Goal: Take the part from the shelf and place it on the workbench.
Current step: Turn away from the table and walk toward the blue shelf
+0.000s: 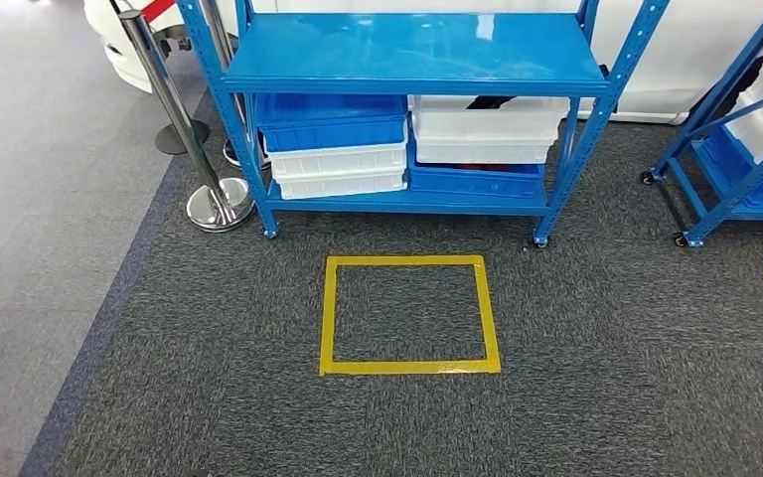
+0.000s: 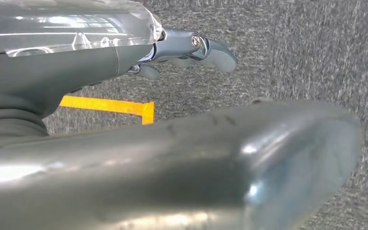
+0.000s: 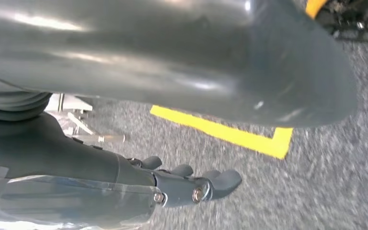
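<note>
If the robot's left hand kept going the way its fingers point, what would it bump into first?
Probably the grey carpet. The left hand hangs beside the body, holding nothing, with carpet beyond its fingers. Nothing else seems to be in the way, though depth is unclear.

Lots of blue and grey here, plus yellow tape

Shelf rack [image 1: 417, 55] is bright glossy blue; bins [image 1: 336, 149] on it are blue and white, stacked in two piles; carpet [image 1: 606, 378] is dark speckled grey, with a paler grey floor [image 1: 30, 199] alongside; taped square [image 1: 409, 314] is yellow; post [image 1: 174, 109] is shiny chrome; hands look dark grey [image 2: 191, 48].
</note>
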